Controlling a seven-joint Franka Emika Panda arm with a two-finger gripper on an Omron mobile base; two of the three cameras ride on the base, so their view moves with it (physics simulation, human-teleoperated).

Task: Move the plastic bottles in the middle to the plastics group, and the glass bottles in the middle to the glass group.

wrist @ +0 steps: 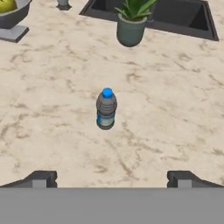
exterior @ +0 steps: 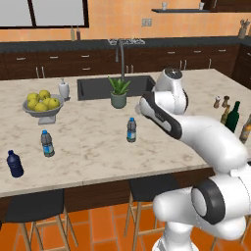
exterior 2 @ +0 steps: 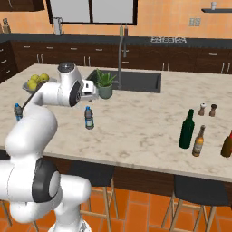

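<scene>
The small clear water bottle (exterior: 131, 130) (exterior 2: 89, 118) (wrist: 106, 109) with a blue cap stands upright in the middle of the marble counter. My gripper (wrist: 111, 179) (exterior 2: 94, 90) hangs open above it and a little short of it, holding nothing. At the left stand another water bottle (exterior: 47, 143) (exterior 2: 17, 112) and a squat dark blue bottle (exterior: 14, 163). On the right are the tall green wine bottle (exterior 2: 186, 129) (exterior: 233, 117), the amber beer bottle (exterior 2: 198, 141) and, at the picture's edge, a brownish glass bottle (exterior 2: 227, 145).
A potted plant (exterior: 118, 92) (wrist: 131, 26) stands at the sink (exterior 2: 136, 81), just beyond the water bottle. A bowl of lemons (exterior: 42, 105) and a soap dispenser (exterior: 63, 89) sit at the left. Salt and pepper shakers (exterior 2: 207, 109) stand behind the glass bottles.
</scene>
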